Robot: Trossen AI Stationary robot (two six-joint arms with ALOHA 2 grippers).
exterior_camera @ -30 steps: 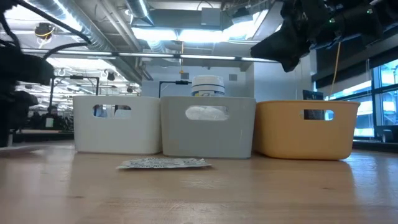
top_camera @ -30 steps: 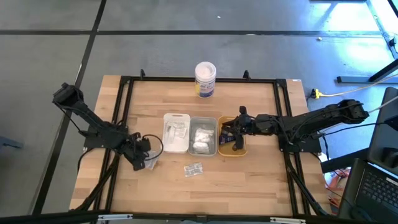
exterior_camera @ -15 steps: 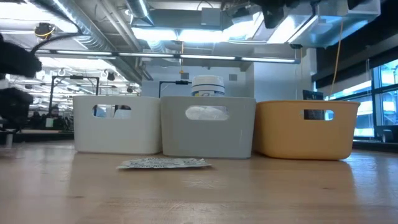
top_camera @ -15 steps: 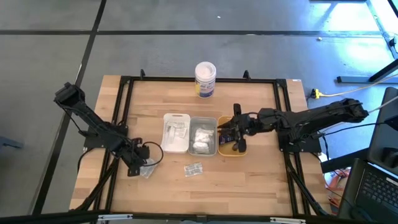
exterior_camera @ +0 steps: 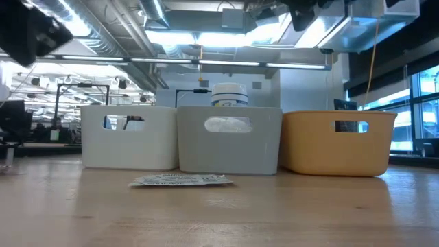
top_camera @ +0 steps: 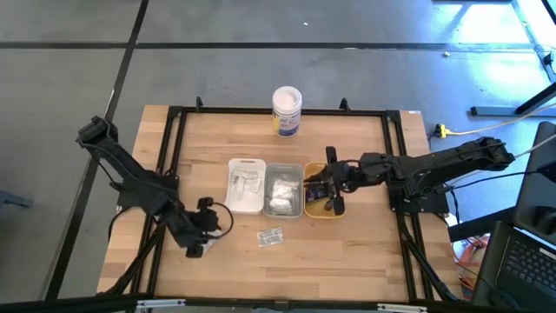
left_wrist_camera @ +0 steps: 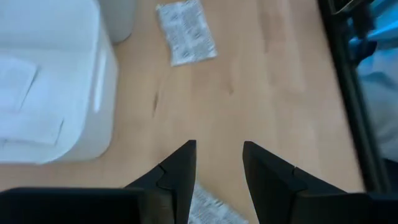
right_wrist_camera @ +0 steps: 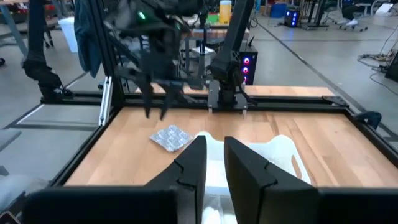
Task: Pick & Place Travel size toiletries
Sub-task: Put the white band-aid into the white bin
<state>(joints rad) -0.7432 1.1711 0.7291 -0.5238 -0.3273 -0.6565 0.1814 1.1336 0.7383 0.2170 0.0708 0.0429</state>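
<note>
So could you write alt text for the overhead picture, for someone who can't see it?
Seen from above, three small trays, white, grey and orange, sit in a row mid-table. The right gripper hangs over the orange one, the left gripper near a lone sachet. A white tub stands behind.

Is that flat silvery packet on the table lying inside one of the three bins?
No, the silvery packet lies flat on the bare wooden table, in front of the grey bin and outside all three.

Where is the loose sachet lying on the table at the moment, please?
In the high view the sachet lies flat on the bare wood just in front of the grey tray, to the right of the left gripper.
</note>
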